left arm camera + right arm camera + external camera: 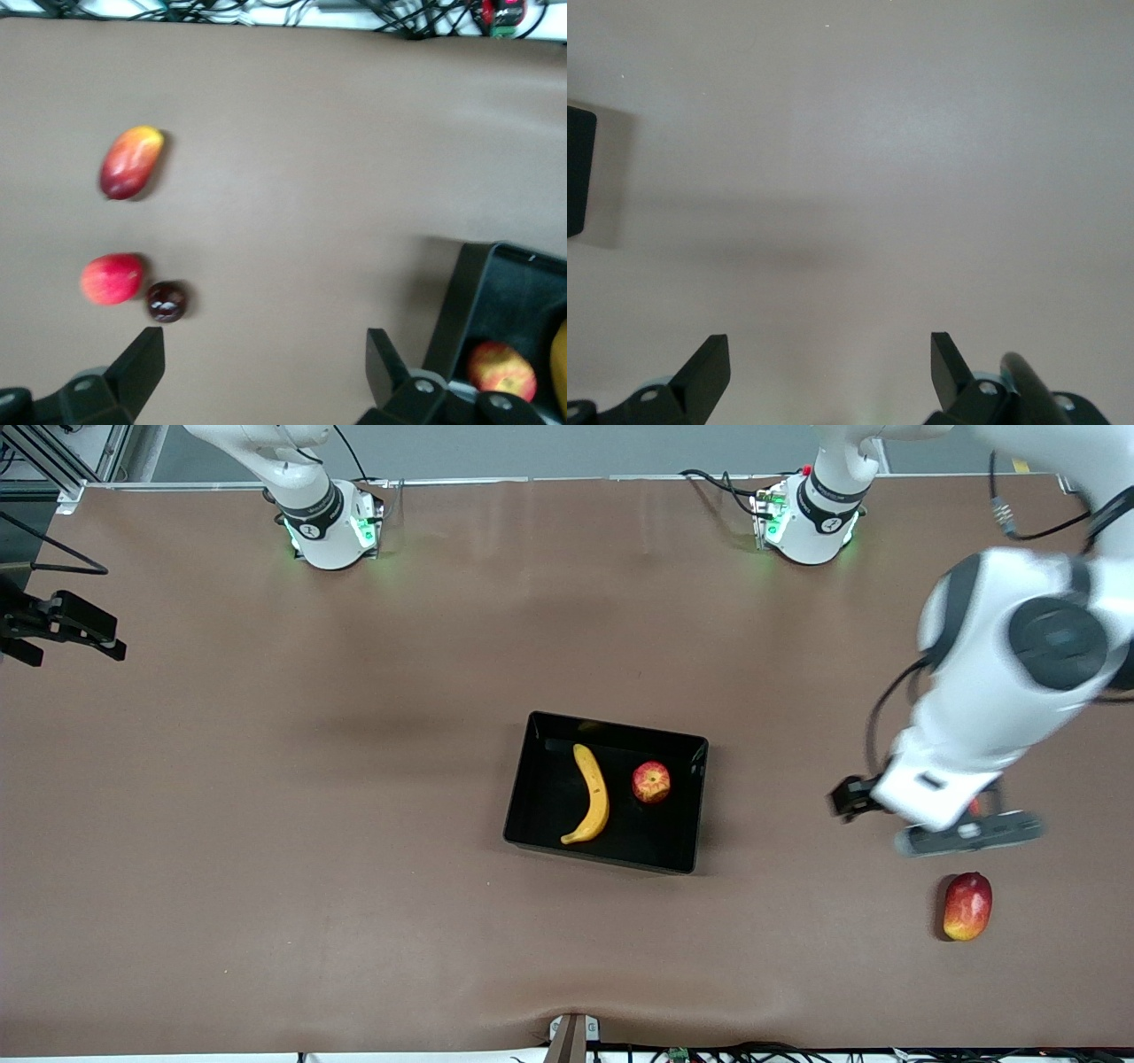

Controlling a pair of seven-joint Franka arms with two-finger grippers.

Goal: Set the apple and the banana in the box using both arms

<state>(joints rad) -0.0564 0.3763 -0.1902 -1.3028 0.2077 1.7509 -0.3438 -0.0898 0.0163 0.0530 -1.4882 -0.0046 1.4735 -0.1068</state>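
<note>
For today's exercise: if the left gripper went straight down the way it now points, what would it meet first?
Most likely bare table. The left gripper points down with its jaws open, and nothing lies between them. The pinkish-red fruit and a small dark fruit sit just outside one finger; the box outside the other. Depth is unclear.

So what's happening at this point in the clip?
The banana and the apple both lie in the box. Neither arm holds anything: the left gripper hangs open over bare table beside the box, the right gripper open over the table toward its own end.
</note>
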